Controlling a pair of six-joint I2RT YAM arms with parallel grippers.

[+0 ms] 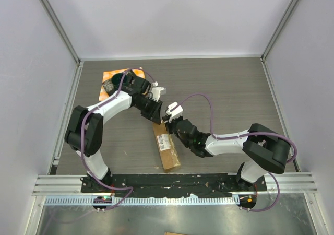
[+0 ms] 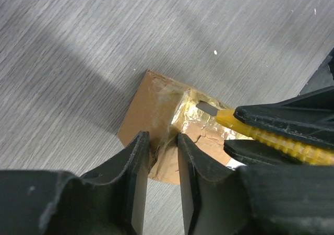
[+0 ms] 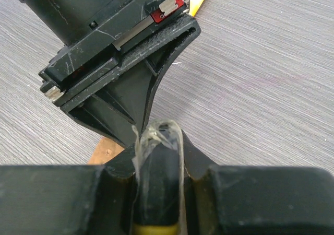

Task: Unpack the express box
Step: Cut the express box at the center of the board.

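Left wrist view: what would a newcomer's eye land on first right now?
The yellow utility knife, clamped in the right gripper, has its blade at the shiny tape on the end of the express box. Beside it, the left gripper is partly open at that torn cardboard end.

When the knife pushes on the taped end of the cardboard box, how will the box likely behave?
The express box lies flat on the smooth table, so it would probably slide or turn, not tip. Its taped end looks wrinkled and torn, so the cardboard there may buckle. The shiny tape is likely slippery under the utility knife.
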